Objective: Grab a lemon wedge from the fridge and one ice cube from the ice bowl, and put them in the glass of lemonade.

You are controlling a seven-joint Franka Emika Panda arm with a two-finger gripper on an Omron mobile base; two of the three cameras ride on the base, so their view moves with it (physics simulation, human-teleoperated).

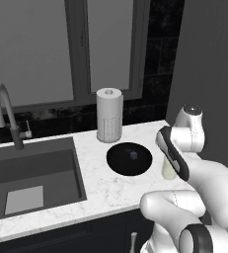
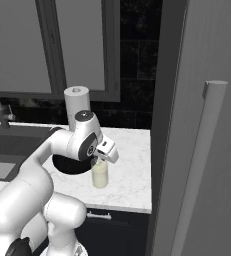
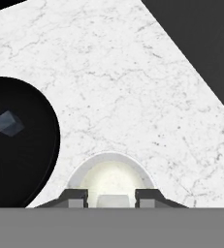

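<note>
The glass of lemonade [image 1: 169, 171] [image 2: 100, 176] [image 3: 111, 177] stands on the white marble counter between the ice bowl and the fridge. My gripper [image 2: 98, 159] [image 3: 111, 197] hangs straight over its mouth, pointing down, fingers a little apart. Between the fingertips lies a small pale yellowish piece [image 3: 114, 200], seemingly the lemon wedge, just above the liquid, with a thin gap at each side. The black ice bowl [image 1: 118, 164] [image 2: 66, 168] [image 3: 21, 164] lies left of the glass with one ice cube [image 1: 133, 155] [image 3: 9, 122] in it. The grey fridge [image 2: 187, 125] stands at the right, its door shut.
A white paper towel roll [image 1: 109, 114] [image 2: 77, 102] stands behind the bowl, by the window. The grey sink [image 1: 31, 173] with its curved faucet [image 1: 4, 113] lies to the left. The fridge's long bar handle [image 2: 203, 165] juts out close to the counter's right end.
</note>
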